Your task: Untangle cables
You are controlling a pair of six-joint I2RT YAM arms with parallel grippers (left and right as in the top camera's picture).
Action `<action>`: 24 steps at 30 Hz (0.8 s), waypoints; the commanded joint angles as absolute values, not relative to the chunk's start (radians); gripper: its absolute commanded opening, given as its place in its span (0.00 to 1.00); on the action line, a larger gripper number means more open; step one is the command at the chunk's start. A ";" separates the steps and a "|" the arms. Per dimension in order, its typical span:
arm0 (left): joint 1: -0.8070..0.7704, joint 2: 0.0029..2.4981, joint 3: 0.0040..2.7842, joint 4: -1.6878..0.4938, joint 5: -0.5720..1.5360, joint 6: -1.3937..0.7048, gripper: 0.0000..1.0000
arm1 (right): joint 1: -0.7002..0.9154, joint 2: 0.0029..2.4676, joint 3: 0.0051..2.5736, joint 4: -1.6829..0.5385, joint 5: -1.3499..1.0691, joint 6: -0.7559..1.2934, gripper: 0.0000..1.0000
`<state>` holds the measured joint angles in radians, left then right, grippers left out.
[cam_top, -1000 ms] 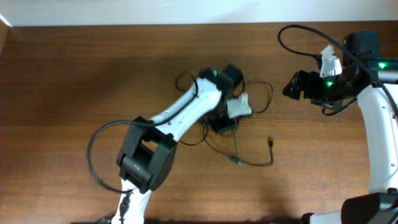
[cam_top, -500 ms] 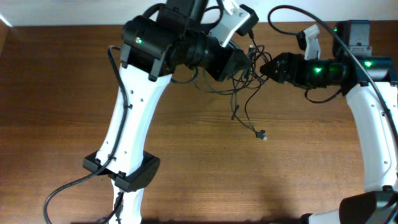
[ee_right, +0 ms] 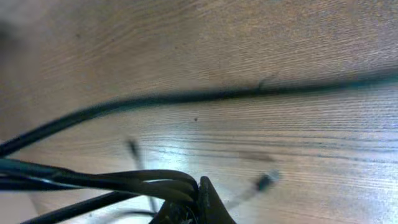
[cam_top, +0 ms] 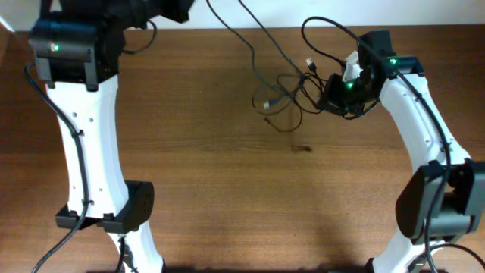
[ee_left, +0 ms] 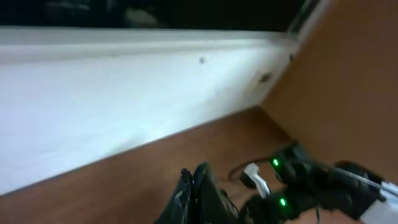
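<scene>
Over on the left, the left arm stands tall off the table, with one green light glowing on its upper housing. Its wrist runs out past the top edge of the overhead view, so the left gripper shows only in its own camera. There it is a dark, blurred shape low in the picture, in front of a white wall. Its fingers are pressed together, but I cannot tell whether anything is between them.

Toward the middle, two thin black strands slant down from the top edge into the cables. These hang as a loose knot of loops above the far half of the table, right of centre. I can pick out two small pale-tipped plugs, one at the left of the knot and one near its top. The number of cords is beyond counting.

Just right of the knot, the right gripper is clamped on it. Its wrist camera shows about four strands bunched together at the fingertip, close above the wood grain. The right arm behind it shows two green lights.
</scene>
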<state>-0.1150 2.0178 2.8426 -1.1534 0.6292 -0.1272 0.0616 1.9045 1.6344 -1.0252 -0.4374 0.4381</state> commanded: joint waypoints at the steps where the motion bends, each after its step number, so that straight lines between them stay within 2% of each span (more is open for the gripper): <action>1: -0.007 1.938 2.868 -1.035 0.478 -0.191 0.00 | 0.044 1.991 1.570 -1.032 -0.273 0.418 0.04; 7: 0.004 1.871 2.868 -1.011 0.148 -0.191 0.00 | 0.044 2.002 1.488 -0.987 -0.257 0.416 0.04; 10: 0.003 1.869 2.868 -1.049 0.090 -0.213 0.00 | 0.045 2.002 1.482 -0.986 -0.265 0.416 0.04; 11: -0.006 1.870 2.867 -1.118 0.112 -0.212 0.00 | 0.044 2.002 1.483 -0.981 -0.333 0.378 0.04; 12: -0.020 1.874 2.858 -1.207 0.164 -0.208 0.00 | 0.044 2.002 1.499 -0.976 -0.454 0.299 0.17; 13: -0.046 1.885 2.843 -1.291 0.242 -0.208 0.00 | 0.045 1.994 1.537 -0.991 -0.570 0.195 0.45; 15: -0.130 1.918 2.776 -1.464 0.308 -0.152 0.00 | 0.046 1.949 1.633 -1.099 -0.625 0.076 0.69; 17: -0.176 1.938 2.719 -1.509 0.325 -0.083 0.00 | 0.047 1.900 1.691 -1.192 -0.625 -0.020 0.78; 19: -0.224 1.954 2.679 -1.510 0.463 0.035 0.00 | 0.069 1.843 1.708 -1.224 -0.643 -0.041 0.83; 21: -0.276 1.969 2.669 -1.512 0.506 0.107 0.00 | 0.141 1.822 1.708 -1.198 -0.724 -0.041 0.84; 24: -0.283 1.970 2.669 -1.482 0.510 0.053 0.00 | 0.255 1.840 1.705 -1.081 -0.646 0.054 0.84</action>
<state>-0.2897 1.9774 2.6648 -1.5021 0.4694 0.0612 0.1867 1.8374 1.6924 -1.1553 -0.6769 -0.0147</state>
